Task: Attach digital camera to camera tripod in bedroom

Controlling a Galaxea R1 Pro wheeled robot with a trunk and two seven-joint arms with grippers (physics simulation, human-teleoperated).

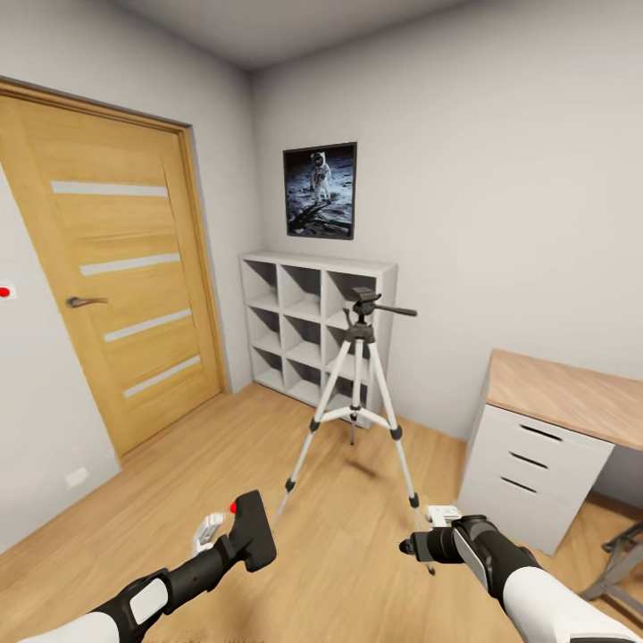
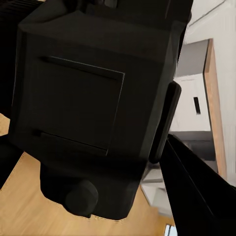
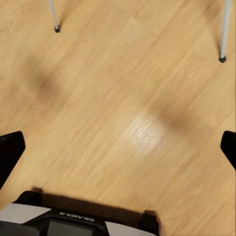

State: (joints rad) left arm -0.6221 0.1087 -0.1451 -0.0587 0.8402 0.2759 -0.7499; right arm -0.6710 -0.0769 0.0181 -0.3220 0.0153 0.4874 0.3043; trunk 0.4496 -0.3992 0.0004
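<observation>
Camera (image 1: pixel 253 531) upright, red button up, clamped in left end effector (image 1: pixel 234 536).

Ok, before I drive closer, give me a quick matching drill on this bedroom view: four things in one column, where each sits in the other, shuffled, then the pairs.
Things:
1. digital camera
2. camera tripod
3. astronaut picture
4. desk

Places:
A. on the wall above the white cube shelf
B. held in the left gripper
C. against the wall at the right side of the head view
D. standing on the wood floor in front of the shelf

Pairs: 1-B, 2-D, 3-A, 4-C
</observation>
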